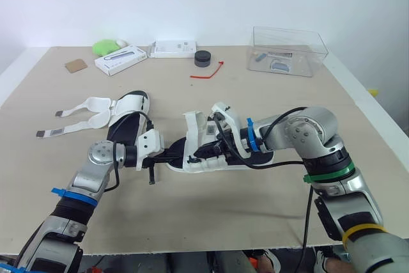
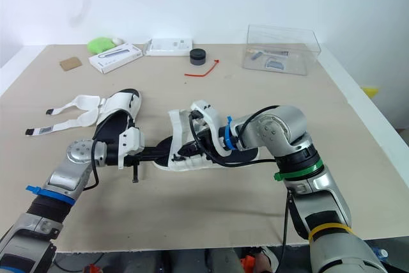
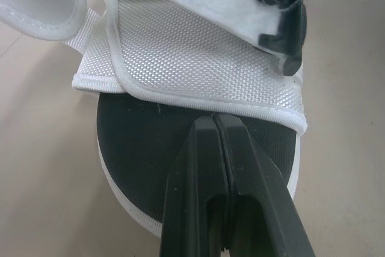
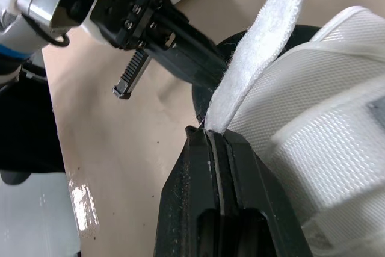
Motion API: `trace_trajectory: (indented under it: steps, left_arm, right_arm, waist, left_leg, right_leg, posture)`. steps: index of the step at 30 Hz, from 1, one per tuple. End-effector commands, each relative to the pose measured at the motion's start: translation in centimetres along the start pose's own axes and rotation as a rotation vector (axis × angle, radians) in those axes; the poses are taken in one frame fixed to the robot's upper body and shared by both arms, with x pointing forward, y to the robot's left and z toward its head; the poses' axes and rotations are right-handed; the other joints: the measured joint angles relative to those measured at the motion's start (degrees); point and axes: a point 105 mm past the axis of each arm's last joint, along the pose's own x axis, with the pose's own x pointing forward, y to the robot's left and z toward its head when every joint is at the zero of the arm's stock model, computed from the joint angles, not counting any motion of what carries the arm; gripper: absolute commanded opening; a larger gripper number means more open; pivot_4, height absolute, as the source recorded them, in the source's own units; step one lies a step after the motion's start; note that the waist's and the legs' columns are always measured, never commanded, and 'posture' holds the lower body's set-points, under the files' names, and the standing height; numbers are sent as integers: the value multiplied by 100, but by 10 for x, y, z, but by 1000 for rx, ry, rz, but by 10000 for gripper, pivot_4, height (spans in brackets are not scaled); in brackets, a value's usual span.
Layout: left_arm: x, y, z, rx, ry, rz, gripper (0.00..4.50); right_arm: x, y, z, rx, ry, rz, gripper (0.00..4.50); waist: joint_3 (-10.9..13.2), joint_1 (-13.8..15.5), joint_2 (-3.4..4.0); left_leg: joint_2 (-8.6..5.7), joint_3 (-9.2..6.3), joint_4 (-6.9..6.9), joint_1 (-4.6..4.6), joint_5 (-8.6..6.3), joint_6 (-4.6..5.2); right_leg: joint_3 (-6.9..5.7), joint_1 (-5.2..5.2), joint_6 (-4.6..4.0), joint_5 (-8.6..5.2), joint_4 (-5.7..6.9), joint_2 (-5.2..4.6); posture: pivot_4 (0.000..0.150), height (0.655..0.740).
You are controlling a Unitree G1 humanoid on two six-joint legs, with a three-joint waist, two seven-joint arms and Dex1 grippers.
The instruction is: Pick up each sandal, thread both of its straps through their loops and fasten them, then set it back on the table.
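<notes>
A white sandal with a black footbed (image 1: 214,151) lies in the middle of the table, between both grippers. My right gripper (image 4: 213,133) is shut on one of its white straps (image 4: 258,58), which rises away from the fingertips. My left gripper (image 3: 215,121) is shut, its tips resting on the black footbed (image 3: 150,148) right at the edge of a white mesh flap (image 3: 198,58). The second sandal (image 1: 128,116) lies to the left, its two straps (image 1: 77,116) unfastened and spread out on the table.
Along the far edge of the table (image 1: 358,132) stand a clear plastic box (image 1: 287,49), a black round puck (image 1: 202,58), a red tie (image 1: 208,71), two white boxes (image 1: 120,59), a green object (image 1: 105,46) and a brown card (image 1: 75,65).
</notes>
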Motion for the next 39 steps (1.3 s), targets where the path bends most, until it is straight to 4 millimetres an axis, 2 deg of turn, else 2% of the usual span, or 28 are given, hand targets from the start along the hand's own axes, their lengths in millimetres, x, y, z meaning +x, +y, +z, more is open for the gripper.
trace_trajectory:
  steps: [1, 10, 12, 13, 17, 26, 33, 37, 39]
  left_arm:
    - [-5, -6, -24, -66, 91, 5, 0]
    - [-5, -5, -25, -65, 95, 8, 0]
    - [-5, -5, -26, -64, 96, 7, 0]
    - [-5, -5, -26, -64, 97, 7, 0]
    - [-5, -5, -26, -64, 97, 6, 0]
    - [-3, -4, -25, -60, 95, 6, 0]
    - [-2, -3, -25, -57, 95, 9, 0]
    - [-3, -3, -24, -56, 94, 10, 0]
    - [-3, -3, -24, -57, 93, 13, 0]
  right_arm:
    - [6, -3, -25, 31, 116, -4, 289]
    - [5, 3, -24, -32, 120, 20, 289]
    - [3, 5, -20, -52, 101, 25, 6711]
    - [3, 6, -18, -58, 92, 29, 8318]
    - [-6, 8, 3, -88, 8, 25, 23572]
    - [-19, -2, 44, -103, -122, -34, 23572]
    - [-12, -13, 49, -86, -130, -57, 23572]
    - [-7, -10, 50, -75, -119, -32, 23572]
    - [-7, -5, 49, -72, -115, -9, 18271]
  waist:
    - [-1, 0, 0]
    - [-2, 2, -1]
    - [-2, 2, -1]
    - [-2, 3, -1]
    - [-2, 3, -1]
    - [-1, 2, 0]
    - [0, 2, 1]
    - [0, 2, 1]
    - [0, 2, 1]
  left_leg:
    - [0, 0, 0, 0, 0, 0]
    - [0, -2, 0, 0, -1, 0]
    - [0, -3, 0, 0, -1, 0]
    - [0, -3, 0, 0, -1, 0]
    - [0, -4, 1, 1, 0, 0]
    - [0, -3, 2, 0, 3, -1]
    - [0, -2, 1, -2, 3, -1]
    - [0, -4, 1, -1, 3, -1]
    - [0, -5, 1, -2, 3, -1]
  right_leg:
    - [0, 0, 0, 0, 0, 0]
    - [-3, 0, -1, -1, 0, -2]
    - [-4, 1, -2, -1, 0, -2]
    - [-5, 1, -2, -1, 0, -2]
    - [-6, 1, -5, 1, 0, -2]
    - [-6, -1, -10, 10, 0, 1]
    - [-5, -2, -16, 12, 0, -1]
    - [-7, -2, -15, 12, 0, 0]
    - [-9, -2, -16, 12, 0, 0]
  posture:
    - [1500, 7400]
    - [1500, 7400]
    - [1500, 7400]
    - [1500, 7400]
    - [1500, 7400]
    - [1500, 7400]
    - [1500, 7400]
    - [1500, 7400]
    - [1500, 7400]
